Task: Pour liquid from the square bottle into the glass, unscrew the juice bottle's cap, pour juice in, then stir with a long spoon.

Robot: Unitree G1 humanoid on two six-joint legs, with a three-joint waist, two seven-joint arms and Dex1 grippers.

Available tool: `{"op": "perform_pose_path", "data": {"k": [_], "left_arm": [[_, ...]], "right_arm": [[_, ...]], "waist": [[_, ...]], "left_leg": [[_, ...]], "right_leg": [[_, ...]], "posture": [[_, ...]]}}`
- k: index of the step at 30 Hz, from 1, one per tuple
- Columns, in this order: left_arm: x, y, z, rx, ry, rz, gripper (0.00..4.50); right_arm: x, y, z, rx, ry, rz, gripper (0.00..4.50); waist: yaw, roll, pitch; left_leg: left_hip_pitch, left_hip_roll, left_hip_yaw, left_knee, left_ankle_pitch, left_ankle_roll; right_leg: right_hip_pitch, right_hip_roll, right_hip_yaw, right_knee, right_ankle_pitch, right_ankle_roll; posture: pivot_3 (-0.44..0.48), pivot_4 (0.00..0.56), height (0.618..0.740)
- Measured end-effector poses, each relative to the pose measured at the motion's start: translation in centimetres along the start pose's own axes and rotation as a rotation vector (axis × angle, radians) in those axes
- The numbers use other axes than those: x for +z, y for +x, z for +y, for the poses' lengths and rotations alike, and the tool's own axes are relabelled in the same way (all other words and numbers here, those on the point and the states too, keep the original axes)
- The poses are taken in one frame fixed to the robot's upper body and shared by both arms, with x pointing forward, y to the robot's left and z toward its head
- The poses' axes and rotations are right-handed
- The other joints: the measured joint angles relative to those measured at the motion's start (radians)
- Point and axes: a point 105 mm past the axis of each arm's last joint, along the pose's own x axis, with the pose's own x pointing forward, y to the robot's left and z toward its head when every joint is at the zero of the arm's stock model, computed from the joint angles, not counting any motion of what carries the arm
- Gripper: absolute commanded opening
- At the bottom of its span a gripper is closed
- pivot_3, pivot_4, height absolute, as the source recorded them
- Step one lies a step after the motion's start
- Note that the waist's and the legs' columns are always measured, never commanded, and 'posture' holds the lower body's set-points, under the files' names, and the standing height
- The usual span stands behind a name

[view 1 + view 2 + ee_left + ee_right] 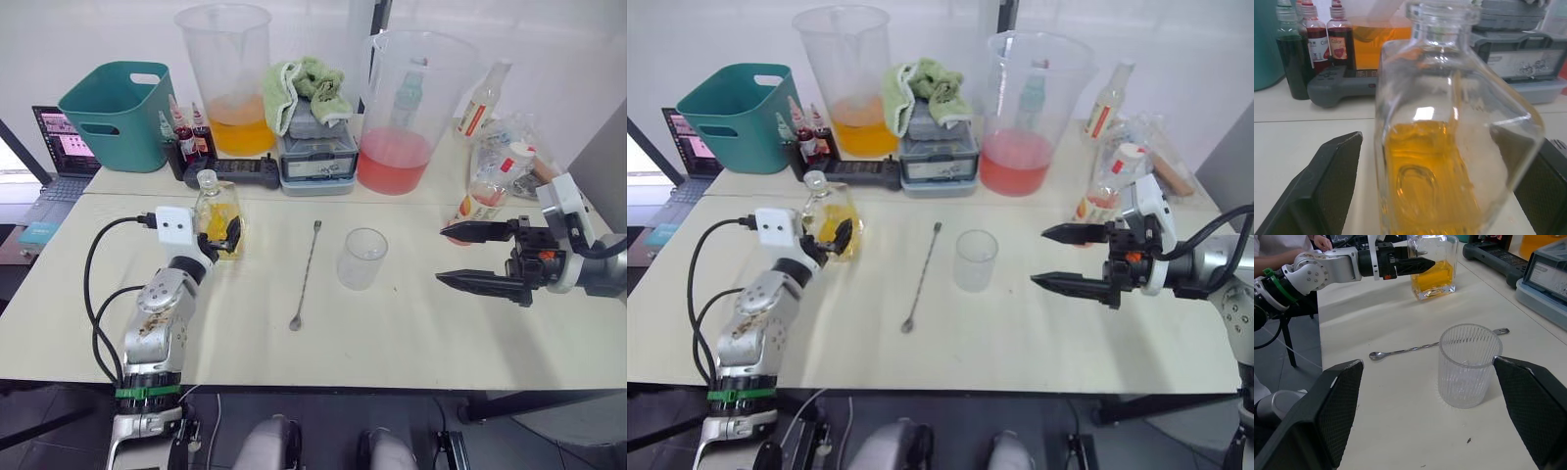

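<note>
Square bottle, clear glass holding amber liquid in its lower half, stands upright on the table right between the two black fingers of the left gripper, which are spread to either side of it; the left wrist view shows a gap between the left finger and the glass, so the gripper is not clamped on it. To the right of that gripper the long spoon lies flat, its bowl toward the robot and its handle pointing toward the far clutter. Further right, the empty ribbed glass stands upright, just ahead of the right gripper, whose fingers are spread wide and hold nothing. Beyond that gripper, on the far side, a small juice bottle with a red label stands among plastic wrapping.
</note>
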Motion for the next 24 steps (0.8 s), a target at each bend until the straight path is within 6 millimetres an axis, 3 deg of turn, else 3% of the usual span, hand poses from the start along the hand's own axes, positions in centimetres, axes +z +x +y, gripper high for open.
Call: {"op": "perform_pose_path", "data": {"k": [3,9,24], "left_arm": [[0.1,0.6,0.3,0.026,0.018,0.001,4.50],[0.6,1.3,0.0,0.051,0.045,-0.026,2.80],[1.3,1.2,0.7,-0.058,0.100,-0.021,2.80]], "right_arm": [[0.0,0.0,0.0,-0.006,-0.004,-0.001,4.48],[0.1,-0.1,0.0,-0.021,-0.007,-0.005,4.50],[1.0,0.3,0.5,0.004,0.000,-0.059,4.50]], "waist": [[0.000,0.000,0.000],[-0.002,-0.001,0.001],[-0.005,-0.002,0.001]], "left_leg": [[0.000,0.000,0.000,0.000,0.001,0.002],[0.000,0.000,0.000,0.000,0.000,0.000],[-0.005,0.000,0.000,0.000,0.002,0.002]], "right_leg": [[0.000,0.000,0.000,0.000,0.000,0.000],[0.000,0.000,0.000,0.000,0.000,0.000],[-0.003,0.001,-0.001,-0.005,0.002,0.001]], "posture": [[0.000,0.150,0.739],[0.000,0.150,0.739],[0.000,0.150,0.739]]}}
